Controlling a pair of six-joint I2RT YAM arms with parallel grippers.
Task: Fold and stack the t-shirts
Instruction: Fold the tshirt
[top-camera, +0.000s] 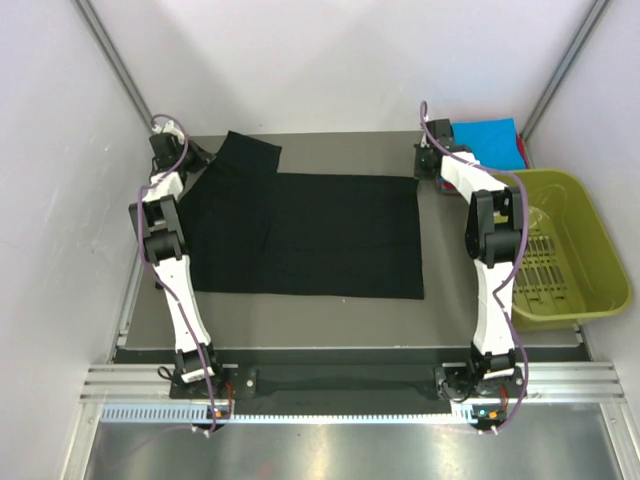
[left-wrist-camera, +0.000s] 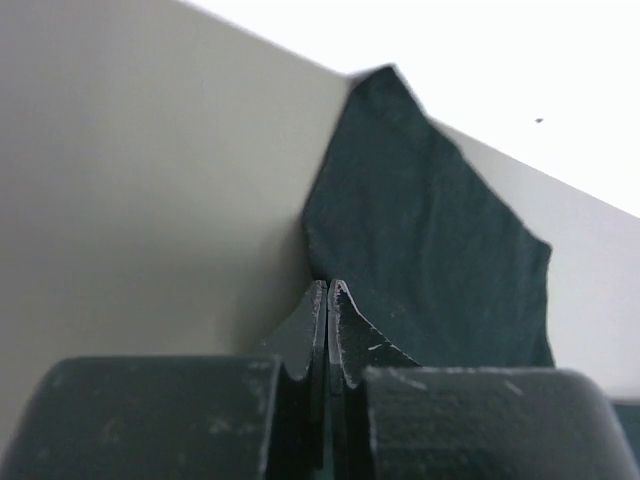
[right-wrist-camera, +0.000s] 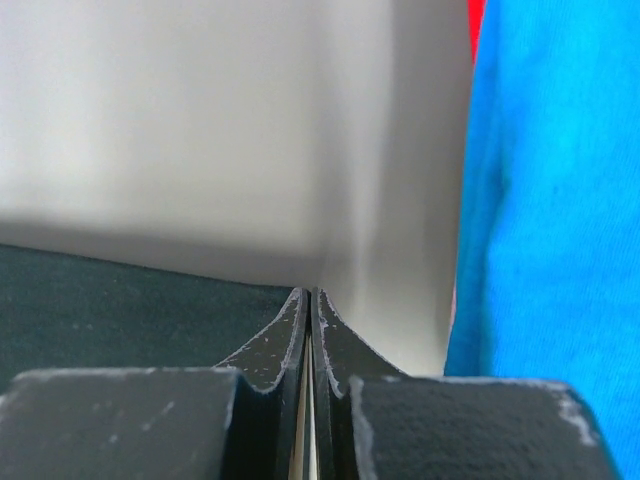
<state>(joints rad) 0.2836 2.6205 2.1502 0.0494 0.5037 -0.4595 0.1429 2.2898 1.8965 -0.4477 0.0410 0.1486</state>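
Both pincers sat with jaws pressed together at the far edge of the black t-shirt (top-camera: 300, 235). In its own wrist view the left pincer (left-wrist-camera: 327, 290) had its tips meeting right at the cloth's edge beside the sleeve; whether a fold of fabric was caught between them could not be told. The right pincer (right-wrist-camera: 309, 297) was likewise closed tight, black cloth lying just left of its tips and bare bench (top-camera: 330, 320) ahead; again a grip on cloth could not be confirmed. Outward from the right pincer, close on its right, lay the folded bright blue t-shirt (right-wrist-camera: 550, 200), with a sliver of the red t-shirt (right-wrist-camera: 476, 25) showing beyond it. Further right stood the olive-green basket (top-camera: 570, 250).

From above, the black shirt lay spread flat between the two arms, one sleeve jutting past the left pincer. The step looked like taking hold of the far edge for a first fold; next, both pincers would probably need to lift together and carry that edge toward the near hem evenly.
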